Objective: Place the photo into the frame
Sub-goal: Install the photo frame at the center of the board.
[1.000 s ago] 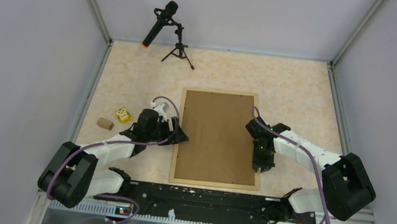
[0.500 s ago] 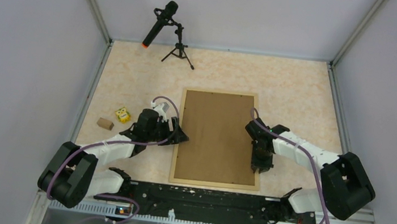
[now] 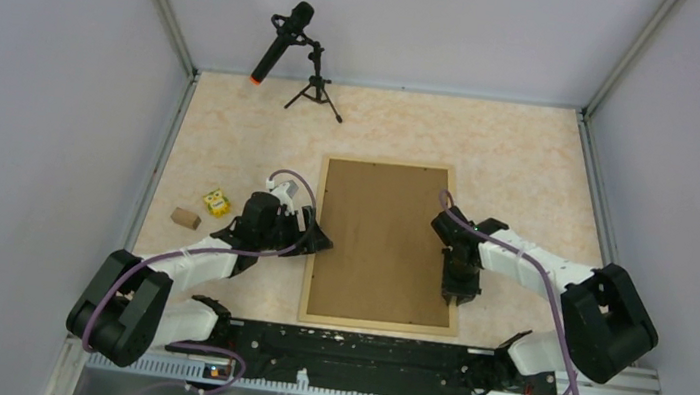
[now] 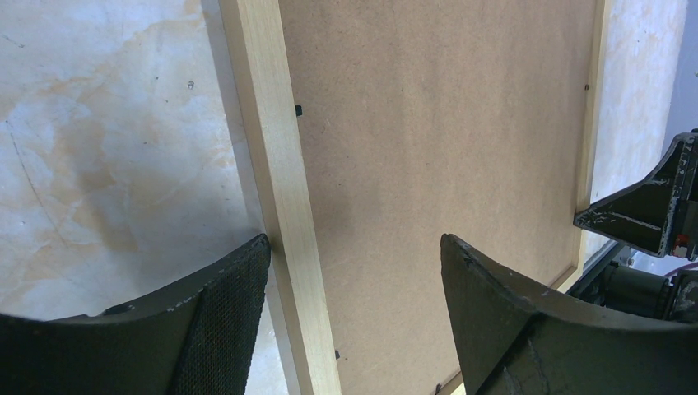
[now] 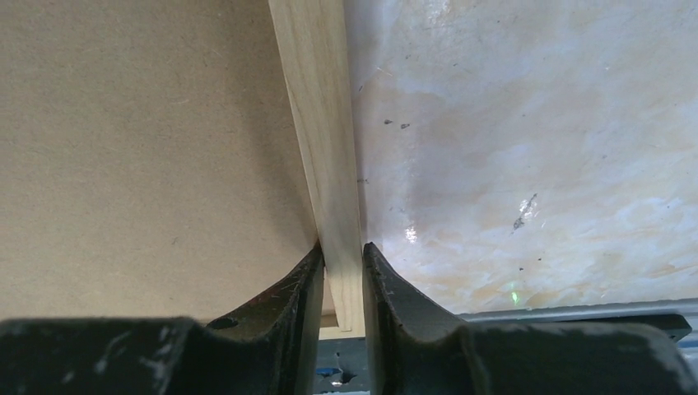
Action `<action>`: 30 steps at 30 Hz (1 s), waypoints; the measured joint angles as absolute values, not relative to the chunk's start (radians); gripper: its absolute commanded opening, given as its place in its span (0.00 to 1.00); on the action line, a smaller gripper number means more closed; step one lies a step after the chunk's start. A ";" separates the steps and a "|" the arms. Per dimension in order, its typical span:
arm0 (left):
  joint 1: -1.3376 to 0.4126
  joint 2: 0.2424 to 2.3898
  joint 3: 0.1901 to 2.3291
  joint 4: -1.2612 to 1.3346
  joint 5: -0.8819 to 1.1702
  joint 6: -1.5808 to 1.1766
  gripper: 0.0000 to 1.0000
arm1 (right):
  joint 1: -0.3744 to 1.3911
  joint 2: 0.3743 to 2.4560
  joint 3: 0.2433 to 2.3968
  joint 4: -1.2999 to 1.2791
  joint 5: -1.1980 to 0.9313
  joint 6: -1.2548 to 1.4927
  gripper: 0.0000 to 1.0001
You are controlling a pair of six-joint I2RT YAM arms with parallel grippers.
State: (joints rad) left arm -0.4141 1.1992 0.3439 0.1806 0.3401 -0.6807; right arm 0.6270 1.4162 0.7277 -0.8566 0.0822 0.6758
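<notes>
Top view: even, soft overhead light, fairly bright, sharp throughout; only small soft shadows under the arms on the table (image 3: 533, 150), walls lean outward toward the corners from the wide lens. Left wrist view: dimmer, with a broad soft shadow across the middle over the frame (image 4: 280, 189) and backing board (image 4: 436, 123); left gripper fingers (image 4: 222, 329) soft at the bottom. Right wrist view: white glare spots on the glossy table at centre right, a tiny green glint lower right, right gripper fingers (image 5: 284, 325) blurred at the bottom edge.
</notes>
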 measured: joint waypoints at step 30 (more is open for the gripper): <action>-0.414 1.198 0.343 0.181 0.340 -0.681 0.80 | 0.633 1.315 0.769 -0.909 0.148 0.701 0.29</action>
